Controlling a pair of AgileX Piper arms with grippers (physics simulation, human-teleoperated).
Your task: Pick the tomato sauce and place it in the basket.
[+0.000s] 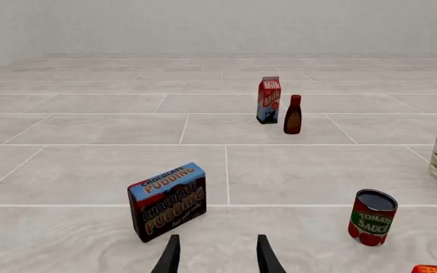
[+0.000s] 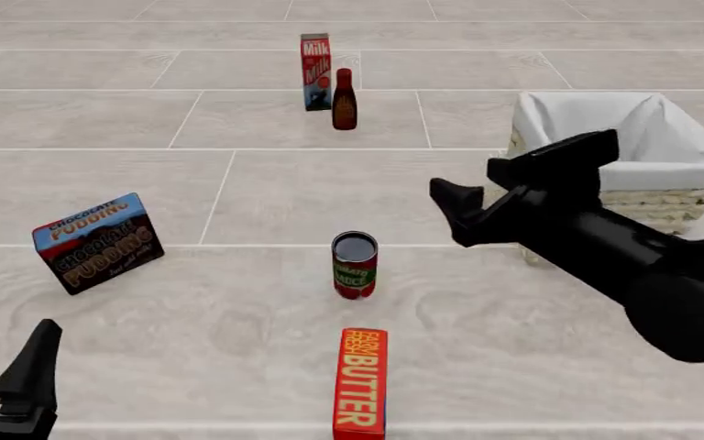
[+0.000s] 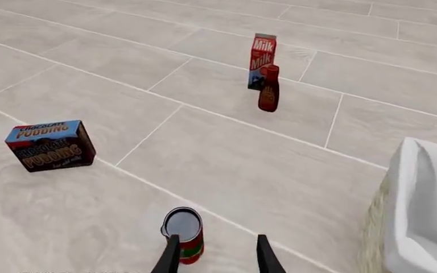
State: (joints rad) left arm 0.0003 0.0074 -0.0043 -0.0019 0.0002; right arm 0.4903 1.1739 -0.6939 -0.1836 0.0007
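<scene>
The tomato sauce can (image 2: 355, 264) stands upright on the floor near the middle, red label with a green band and a dark top. It also shows in the left wrist view (image 1: 372, 217) and the right wrist view (image 3: 184, 234). The wicker basket (image 2: 645, 197) with white lining stands to the can's right and a little farther back. My right gripper (image 2: 489, 186) is open and empty, hovering between can and basket, above the can's height; the can is off to its left. My left gripper (image 2: 0, 356) is open and empty at the near left.
A chocolate pudding box (image 2: 98, 241) stands at the left. A milk carton (image 2: 315, 71) and a dark red bottle (image 2: 344, 99) stand at the back. A butter box (image 2: 361, 380) lies in front of the can.
</scene>
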